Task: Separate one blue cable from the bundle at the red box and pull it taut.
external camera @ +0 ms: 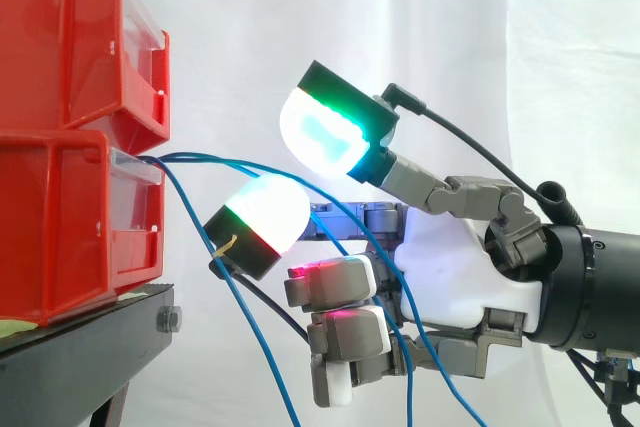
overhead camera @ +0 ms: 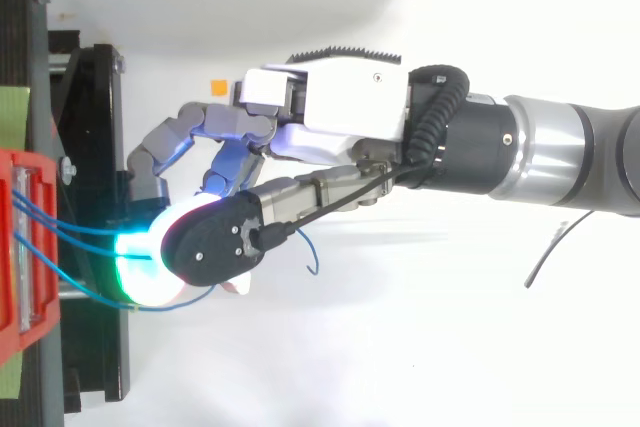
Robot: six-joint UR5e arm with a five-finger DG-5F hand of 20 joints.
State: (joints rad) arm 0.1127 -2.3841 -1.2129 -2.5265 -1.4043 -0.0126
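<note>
Two red bins are stacked at the left, the lower one [external camera: 60,227] on a black stand [external camera: 90,332]. Several thin blue cables [external camera: 200,159] leave the lower bin's front and sag to the right and down. My hand [external camera: 460,267] reaches in from the right, its palm facing the bins. One blue cable [external camera: 335,212] runs between two raised, spread fingertips [external camera: 325,137], then passes between the palm and the curled lower fingers [external camera: 335,282]. From above, the hand [overhead camera: 340,107] has its glowing pads just off the red bin [overhead camera: 15,247], and the cables [overhead camera: 80,230] lead slackly to them.
The black stand [overhead camera: 100,147] juts out toward the hand below the bins. A white curtain hangs behind. Other blue cables [external camera: 255,347] hang loose under the hand. A small orange mark [overhead camera: 217,86] lies on the white surface near the stand.
</note>
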